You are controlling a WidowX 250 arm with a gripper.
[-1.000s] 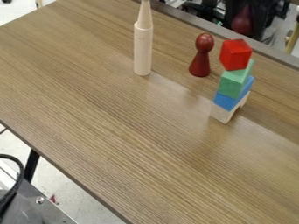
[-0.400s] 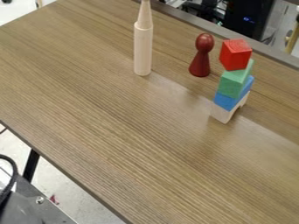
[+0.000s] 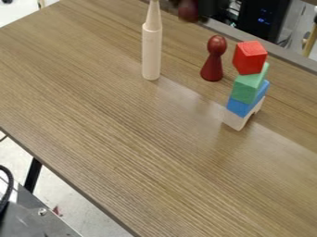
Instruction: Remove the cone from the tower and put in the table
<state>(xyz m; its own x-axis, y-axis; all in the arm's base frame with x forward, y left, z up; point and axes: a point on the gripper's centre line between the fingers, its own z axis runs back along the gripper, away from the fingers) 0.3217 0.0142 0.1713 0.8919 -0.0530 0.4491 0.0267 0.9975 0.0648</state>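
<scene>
Swung into view, beyond and left of the tower (image 3: 151,53): gripper (image 3: 194,10), blurred against a dark red shape (image 3: 187,9); cannot tell how wide. Holds the cone (image 3: 153,17) off the tower, placing pending.

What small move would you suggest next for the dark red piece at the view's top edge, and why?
I'd probably ease the dark red piece inward over the table before lowering it. It shows at the far edge, apart from the tower, whose top is a red block; bare tabletop lies nearer the camera.
</scene>
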